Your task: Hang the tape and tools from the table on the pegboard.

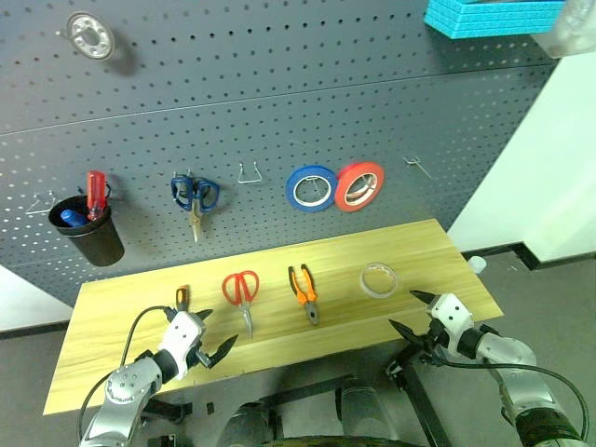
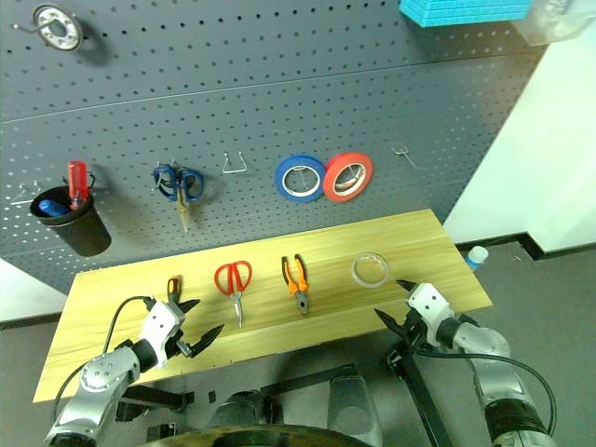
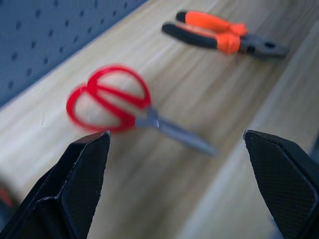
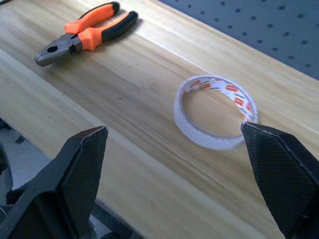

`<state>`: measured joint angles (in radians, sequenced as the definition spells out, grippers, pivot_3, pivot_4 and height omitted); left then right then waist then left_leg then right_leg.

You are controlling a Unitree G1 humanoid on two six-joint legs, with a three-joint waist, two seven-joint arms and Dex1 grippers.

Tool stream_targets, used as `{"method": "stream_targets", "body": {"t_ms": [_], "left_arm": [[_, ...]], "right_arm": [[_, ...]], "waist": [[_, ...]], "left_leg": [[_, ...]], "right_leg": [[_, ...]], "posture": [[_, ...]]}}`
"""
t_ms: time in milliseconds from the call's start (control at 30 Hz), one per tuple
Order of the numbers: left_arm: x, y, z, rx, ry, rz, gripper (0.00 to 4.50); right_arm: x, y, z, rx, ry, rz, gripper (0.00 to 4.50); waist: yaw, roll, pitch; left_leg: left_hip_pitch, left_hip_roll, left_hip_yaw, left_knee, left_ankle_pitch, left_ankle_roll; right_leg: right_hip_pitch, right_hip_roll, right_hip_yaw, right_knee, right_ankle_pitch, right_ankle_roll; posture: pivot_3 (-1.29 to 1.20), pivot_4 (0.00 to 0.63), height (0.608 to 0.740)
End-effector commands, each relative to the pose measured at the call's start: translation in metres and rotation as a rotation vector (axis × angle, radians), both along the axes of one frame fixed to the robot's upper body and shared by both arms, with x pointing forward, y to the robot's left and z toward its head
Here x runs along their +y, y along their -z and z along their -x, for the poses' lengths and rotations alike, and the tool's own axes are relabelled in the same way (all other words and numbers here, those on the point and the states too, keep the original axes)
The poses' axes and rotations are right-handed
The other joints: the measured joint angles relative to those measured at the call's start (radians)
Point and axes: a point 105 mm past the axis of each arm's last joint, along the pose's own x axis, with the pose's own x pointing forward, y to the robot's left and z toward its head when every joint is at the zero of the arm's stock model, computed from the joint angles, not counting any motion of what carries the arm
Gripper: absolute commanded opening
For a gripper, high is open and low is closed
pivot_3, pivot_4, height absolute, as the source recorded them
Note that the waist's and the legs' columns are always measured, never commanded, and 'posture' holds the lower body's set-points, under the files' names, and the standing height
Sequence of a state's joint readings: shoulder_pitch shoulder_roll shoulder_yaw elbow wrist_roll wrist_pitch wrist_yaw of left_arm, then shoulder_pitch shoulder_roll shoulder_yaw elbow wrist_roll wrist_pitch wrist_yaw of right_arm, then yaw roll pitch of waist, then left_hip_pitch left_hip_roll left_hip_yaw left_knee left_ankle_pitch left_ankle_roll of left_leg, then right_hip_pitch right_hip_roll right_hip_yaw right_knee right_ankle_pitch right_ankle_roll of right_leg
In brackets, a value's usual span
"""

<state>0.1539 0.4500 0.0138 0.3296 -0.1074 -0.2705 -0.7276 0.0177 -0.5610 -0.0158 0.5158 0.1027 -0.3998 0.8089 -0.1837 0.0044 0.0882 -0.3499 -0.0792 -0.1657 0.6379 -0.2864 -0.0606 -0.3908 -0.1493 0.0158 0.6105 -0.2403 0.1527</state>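
right tool (image 1: 418, 311) gaping, empty | tape ring (image 1: 379, 279) lying flat just ahead, nearer it | left tool (image 1: 203, 337) gaping, facing red-handled scissors (image 1: 242, 292)

Three tape rolls: a white one (image 1: 379, 279) on the desk (image 1: 130, 307), a blue one (image 1: 310, 187) and a red one (image 1: 359, 186) on the pegboard (image 1: 279, 102). Two scissors: red (image 1: 242, 291), blue (image 1: 195, 196). Two screwdrivers: one (image 1: 182, 298) on the desk, one (image 1: 95, 194) in the single black cup (image 1: 93, 237). One pair of pliers (image 1: 304, 289).
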Motion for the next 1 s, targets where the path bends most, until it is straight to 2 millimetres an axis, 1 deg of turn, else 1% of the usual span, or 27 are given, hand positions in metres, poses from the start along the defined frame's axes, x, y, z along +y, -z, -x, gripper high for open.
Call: {"method": "stream_targets", "body": {"t_ms": [33,133,233,333,367,500,600,700,800,1000], "left_arm": [[0.005,-0.008,-0.005,-0.039,0.012,-0.012,4.48],[0.012,-0.007,0.000,-0.037,0.009,-0.024,4.48],[0.018,-0.005,0.008,-0.029,0.005,-0.038,4.48],[0.023,-0.004,0.016,-0.024,-0.007,-0.044,4.48],[0.024,-0.003,0.019,-0.022,-0.011,-0.045,4.48],[0.025,0.000,0.031,-0.004,-0.026,-0.038,4.48],[0.018,0.002,0.036,0.008,0.000,-0.030,4.48],[0.010,0.001,0.035,0.009,0.031,-0.020,4.48],[0.000,0.000,0.034,0.024,0.088,-0.005,4.48],[-0.024,0.003,0.035,0.090,0.276,-0.001,4.48]], "right_arm": [[0.006,-0.012,-0.008,-0.044,-0.006,-0.014,4.50],[0.008,-0.012,-0.009,-0.031,-0.026,-0.008,4.50],[0.007,-0.011,-0.011,-0.016,-0.044,0.009,4.50],[0.007,-0.012,-0.014,-0.002,-0.073,0.018,4.50],[0.008,-0.012,-0.014,0.003,-0.084,0.021,4.50],[0.012,-0.013,-0.020,0.016,-0.113,0.018,4.50],[0.017,-0.011,-0.027,0.037,-0.143,0.035,4.50],[0.022,-0.008,-0.034,0.068,-0.186,0.069,4.50],[0.026,-0.006,-0.046,0.082,-0.209,0.121,4.50],[0.027,0.004,-0.065,0.166,-0.213,0.208,4.50]], "waist": [[-0.023,-0.001,0.000],[-0.050,-0.002,0.002],[-0.054,-0.002,0.003],[-0.045,-0.004,0.010],[-0.040,-0.005,0.011],[-0.003,-0.009,0.021],[0.029,-0.008,0.028],[0.060,-0.006,0.034],[0.081,-0.004,0.036],[0.110,-0.004,0.038]], "left_leg": [[0.001,0.000,0.000,0.000,0.000,0.000],[0.001,0.000,0.000,0.000,0.000,0.000],[0.002,0.001,0.000,-0.002,0.000,0.000],[0.009,0.002,0.000,-0.003,0.000,0.000],[0.010,0.002,0.000,-0.003,0.000,0.000],[0.010,0.003,-0.001,-0.003,0.000,0.000],[0.010,0.003,0.000,-0.003,0.000,0.000],[0.010,0.003,0.001,-0.003,0.000,0.000],[0.010,0.002,0.001,-0.004,0.000,0.000],[0.010,0.002,0.002,-0.005,0.000,0.001]], "right_leg": [[0.000,0.000,0.000,0.000,0.000,0.000],[0.000,0.000,0.000,0.000,0.001,0.002],[-0.001,0.000,0.001,0.000,0.002,0.003],[0.000,0.000,0.001,0.001,0.002,0.003],[0.001,0.000,0.001,0.001,0.000,0.000],[0.001,0.000,0.001,0.002,0.000,0.000],[-0.001,0.000,0.002,0.002,0.000,-0.001],[-0.001,0.001,0.003,0.002,0.000,-0.001],[-0.002,0.001,0.003,0.002,0.000,-0.001],[-0.003,0.001,0.003,0.001,0.000,-0.001]], "posture": [[-0.33,0.054,0.740],[-0.28,0.063,0.740],[-0.25,0.071,0.740],[-0.21,0.081,0.740],[-0.21,0.081,0.740],[-0.17,0.092,0.740],[-0.16,0.099,0.740],[-0.16,0.102,0.740],[-0.15,0.105,0.740],[-0.14,0.110,0.740]]}}
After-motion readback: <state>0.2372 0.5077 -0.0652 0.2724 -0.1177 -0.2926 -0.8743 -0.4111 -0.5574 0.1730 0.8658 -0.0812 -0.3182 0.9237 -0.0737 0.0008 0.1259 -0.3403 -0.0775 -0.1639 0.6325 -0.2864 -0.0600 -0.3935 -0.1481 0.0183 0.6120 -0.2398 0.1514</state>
